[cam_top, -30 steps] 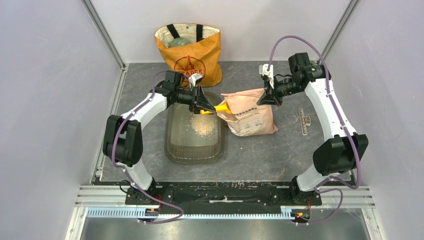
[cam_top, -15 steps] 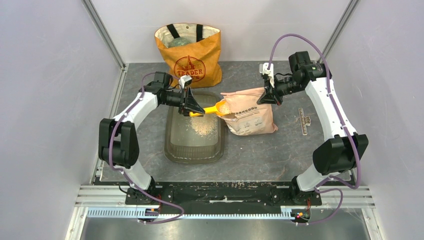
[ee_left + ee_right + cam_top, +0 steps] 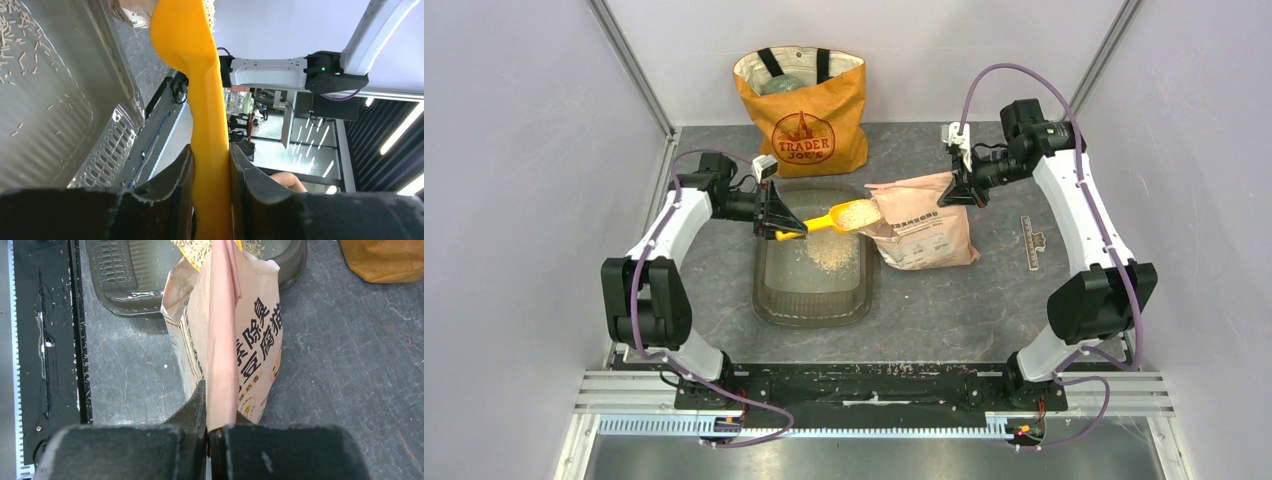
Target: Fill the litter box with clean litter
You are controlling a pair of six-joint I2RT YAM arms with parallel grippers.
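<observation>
The litter box point(image 3: 769, 300) is a smoky grey tray left of the middle of the table, with a thin scatter of clean litter point(image 3: 829, 257) on its floor. My left gripper point(image 3: 781, 228) is shut on the handle of an orange scoop point(image 3: 842, 216); the scoop's bowl holds a heap of litter above the tray's far right corner. In the left wrist view the handle point(image 3: 210, 165) sits between my fingers. My right gripper point(image 3: 957, 192) is shut on the top edge of the pinkish litter bag point(image 3: 924, 235), seen in the right wrist view point(image 3: 220, 360).
An orange tote bag point(image 3: 809, 115) stands behind the tray against the back wall. A small flat label point(image 3: 1031, 240) lies on the mat right of the bag. Grey walls close in on the left, right and back.
My left gripper has pulled back to the left, drawing the scoop out of the bag mouth with a load of litter, over the tray's far right corner. The right gripper has stayed put.
</observation>
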